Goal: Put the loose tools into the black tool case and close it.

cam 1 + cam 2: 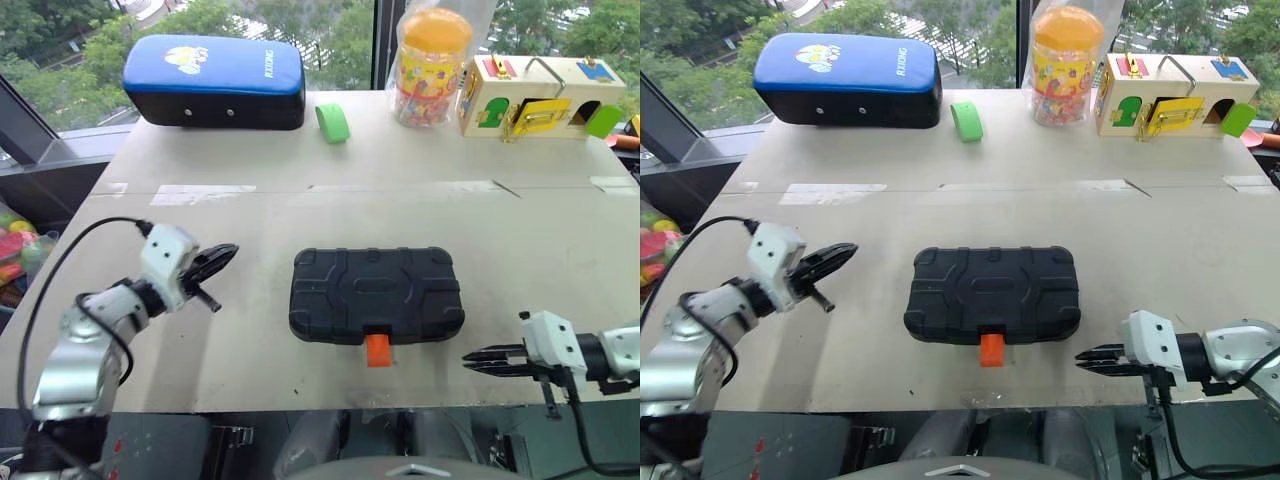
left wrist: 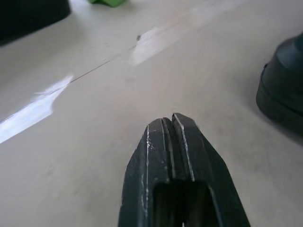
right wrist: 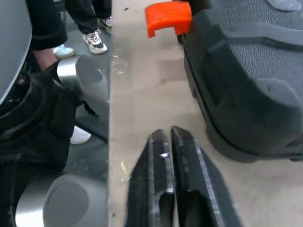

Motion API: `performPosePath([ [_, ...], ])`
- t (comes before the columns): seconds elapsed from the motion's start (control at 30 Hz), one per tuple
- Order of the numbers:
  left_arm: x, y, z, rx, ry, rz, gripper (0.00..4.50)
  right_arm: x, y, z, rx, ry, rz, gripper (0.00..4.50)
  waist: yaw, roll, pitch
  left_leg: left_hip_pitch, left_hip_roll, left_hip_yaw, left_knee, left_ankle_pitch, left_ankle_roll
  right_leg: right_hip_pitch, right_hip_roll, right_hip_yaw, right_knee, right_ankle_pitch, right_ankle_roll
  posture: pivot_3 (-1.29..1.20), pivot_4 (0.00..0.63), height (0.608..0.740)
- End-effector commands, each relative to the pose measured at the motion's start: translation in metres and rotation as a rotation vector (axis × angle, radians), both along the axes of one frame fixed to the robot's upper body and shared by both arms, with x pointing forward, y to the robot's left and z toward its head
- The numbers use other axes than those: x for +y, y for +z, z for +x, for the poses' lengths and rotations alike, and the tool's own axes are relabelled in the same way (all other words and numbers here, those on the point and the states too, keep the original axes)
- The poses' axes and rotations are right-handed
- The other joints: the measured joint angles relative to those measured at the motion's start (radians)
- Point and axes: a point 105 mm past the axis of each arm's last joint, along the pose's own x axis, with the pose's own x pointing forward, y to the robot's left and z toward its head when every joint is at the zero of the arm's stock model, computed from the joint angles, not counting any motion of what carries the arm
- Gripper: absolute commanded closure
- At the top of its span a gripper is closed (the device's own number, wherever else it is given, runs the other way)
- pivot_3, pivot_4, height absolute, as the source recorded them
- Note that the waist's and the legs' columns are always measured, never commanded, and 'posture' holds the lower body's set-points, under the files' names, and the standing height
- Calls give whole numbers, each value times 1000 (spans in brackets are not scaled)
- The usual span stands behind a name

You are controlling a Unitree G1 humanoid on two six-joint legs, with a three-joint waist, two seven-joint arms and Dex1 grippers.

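Note:
The black tool case [image 1: 376, 294] lies shut in the middle of the table, its orange latch [image 1: 377, 350] sticking out toward the front edge. The loose tools are out of view. My left gripper [image 1: 228, 254] hovers to the case's left, shut with nothing in it, and points toward the case. My right gripper [image 1: 468, 358] is low at the table's front edge, right of the latch, also shut and empty. The right wrist view shows the case's corner [image 3: 246, 104] and latch [image 3: 168, 16] just beyond the fingers.
Along the far edge stand a blue-topped padded case [image 1: 214, 81], a green tape roll [image 1: 333, 123], a jar with an orange lid [image 1: 432, 66] and a wooden latch box [image 1: 540, 97]. A person's feet [image 3: 92, 40] show on the floor beyond the table's front edge.

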Motion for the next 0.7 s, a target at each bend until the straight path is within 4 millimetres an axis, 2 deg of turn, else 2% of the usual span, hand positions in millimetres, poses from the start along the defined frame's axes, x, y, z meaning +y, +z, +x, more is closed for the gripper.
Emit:
performPosePath([
  [0.03,-31,-4,26,30,-132,2,4413,11,-5,7,-19,26,-15,4500,3,-1,0,-2,0,-1,0,0,0,-1,0,-1,0,0,0,0,150,735],
  [0.17,-57,-15,41,59,-243,34,4413,15,-10,21,-54,23,-30,4500,-2,-1,0,-4,-1,-1,0,0,0,-3,0,-1,-1,0,0,0,150,735],
  [0.27,-79,-25,46,106,-329,36,4413,15,-11,41,-95,-11,-31,4500,-22,-2,1,-4,-1,-2,-1,0,0,-3,0,-1,-1,0,0,0,150,735],
  [0.33,-93,-34,37,169,-430,41,4413,15,-10,55,-138,-45,-37,4500,-26,-3,1,-3,-1,-2,0,1,-1,-3,0,-1,1,0,0,0,150,735],
  [0.4,-100,-40,19,250,-530,44,4413,12,-9,72,-194,-92,-48,4500,-28,-3,1,-3,-1,-1,0,1,-1,-2,0,0,1,0,1,0,150,735],
  [0.5,-103,-42,-6,344,-624,41,4413,8,-4,97,-268,-187,-42,4500,-38,-3,1,-3,-1,-1,0,1,-1,-3,0,1,1,0,1,0,150,735],
  [0.57,-103,-40,-15,355,-633,39,4413,4,-1,110,-296,-240,-33,4500,-45,-2,1,-3,-1,-2,-1,1,-1,-4,0,0,0,0,1,0,150,735],
  [0.63,-101,-32,-15,335,-603,17,4413,1,3,114,-289,-258,-19,4500,-45,-1,2,-3,-1,-1,-2,1,-1,-4,-1,1,0,0,1,0,150,735],
  [0.7,-98,-21,-13,309,-567,-11,4413,-1,6,109,-265,-246,-1,4500,-41,-1,2,-5,-1,-3,-1,1,-1,-4,-1,2,0,0,1,0,150,735],
])
